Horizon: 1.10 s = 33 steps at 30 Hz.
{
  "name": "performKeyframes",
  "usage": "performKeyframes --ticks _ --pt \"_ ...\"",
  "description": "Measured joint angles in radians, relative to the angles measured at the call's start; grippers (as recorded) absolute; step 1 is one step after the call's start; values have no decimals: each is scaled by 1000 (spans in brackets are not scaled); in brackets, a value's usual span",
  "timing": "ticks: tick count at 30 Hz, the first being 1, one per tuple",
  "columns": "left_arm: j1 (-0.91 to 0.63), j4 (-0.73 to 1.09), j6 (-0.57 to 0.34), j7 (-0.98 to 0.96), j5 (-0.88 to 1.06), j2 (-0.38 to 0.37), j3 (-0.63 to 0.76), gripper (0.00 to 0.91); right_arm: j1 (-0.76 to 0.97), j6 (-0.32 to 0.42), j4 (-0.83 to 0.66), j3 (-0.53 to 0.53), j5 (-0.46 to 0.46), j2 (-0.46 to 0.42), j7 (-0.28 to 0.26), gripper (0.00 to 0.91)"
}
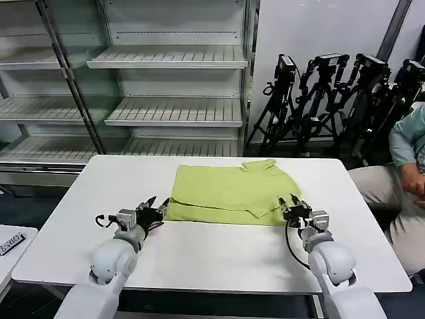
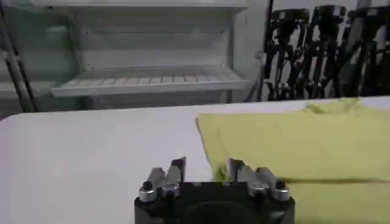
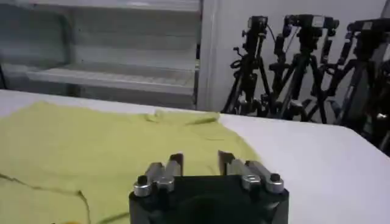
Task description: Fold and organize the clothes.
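We see the yellow-green shirt lying flat in the middle of the white table, a bit toward the far side, with its small collar at the far right corner. It looks partly folded already, because its sides are tucked in and it makes a neat block. Our left claw sits at the lower left of the picture, just beside the near left corner of the shirt. Its fingers are spread apart and hold nothing. In the left wrist view the left claw has one finger over the edge of the cloth and one over bare table. Our right claw sits at the lower right, at the near right corner of the shirt. It is open too and holds nothing, and in the right wrist view the right claw hangs over the cloth. We think we are getting ready to grab the near edge for the next fold. Next, both claws need to go down, pinch the two near corners, and lift them together so the cloth stays even.
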Motion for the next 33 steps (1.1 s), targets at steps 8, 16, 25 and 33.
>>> performKeyframes --ticks 8,16,25,33 --pt "23 -2 8 -13 17 1 20 10 -65 -36 18 16 8 -9 32 0" --pt "27 9 11 -6 12 -2 48 10 -86 -48 24 27 31 -15 51 0" --pt "74 -25 8 -1 44 18 49 0 -140 -44 69 24 27 -16 47 0" --pt "223 -161 12 4 66 51 -17 0 -282 -24 193 39 -14 0 45 0"
